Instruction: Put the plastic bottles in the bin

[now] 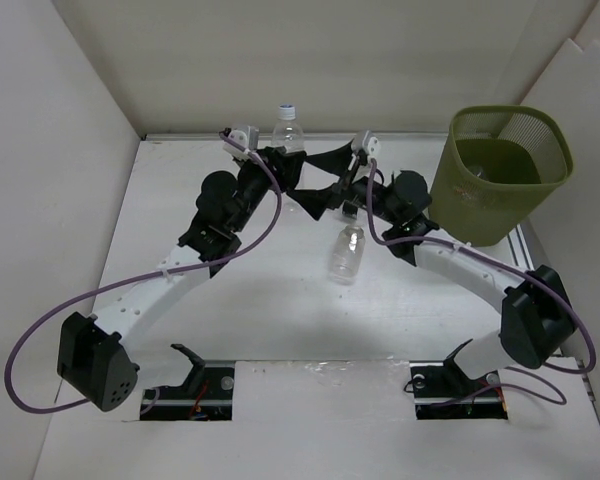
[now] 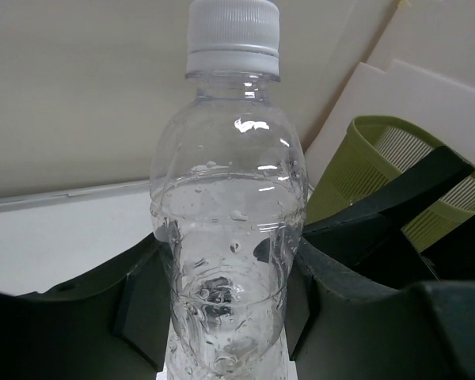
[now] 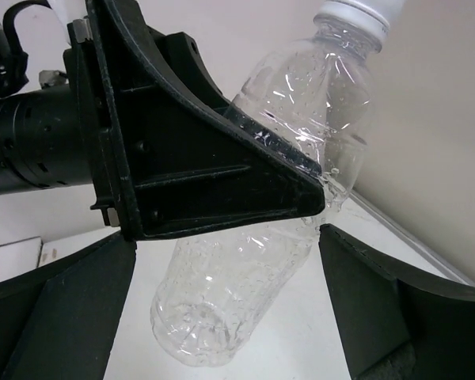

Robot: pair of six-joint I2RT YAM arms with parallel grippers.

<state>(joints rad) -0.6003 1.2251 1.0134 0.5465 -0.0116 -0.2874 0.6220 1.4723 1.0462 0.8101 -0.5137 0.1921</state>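
– Now, item one: status of the left gripper (image 1: pixel 288 152)?
– I read it as clamped on a clear bottle (image 1: pixel 290 130). On my left wrist view, one finger presses each side of the bottle's lower body. The bottle is upright with its white cap on top and droplets on the inside of its wall. I see no label on it.

– Location of that bottle?
– Within the bounds of the table (image 1: pixel 280 320) as seen from above, and well apart from the bin (image 1: pixel 475 212). I cannot tell whether its base touches the table.

– Item two: the right gripper (image 1: pixel 312 185)?
– Released. My right wrist view shows its two fingers spread wide. The clear bottle appears between them in that view, but neither finger touches it. From above, this gripper sits just beside the left gripper, on its right.

– Any other bottles in view?
– One. A second bottle (image 1: pixel 347 252) lies on its side on the table, near the right gripper and on the side nearer the arm bases. It is clear and unlabelled.

– Item three: the bin?
– Olive-green, upright, with a mesh upper wall, at the right rear of the table.
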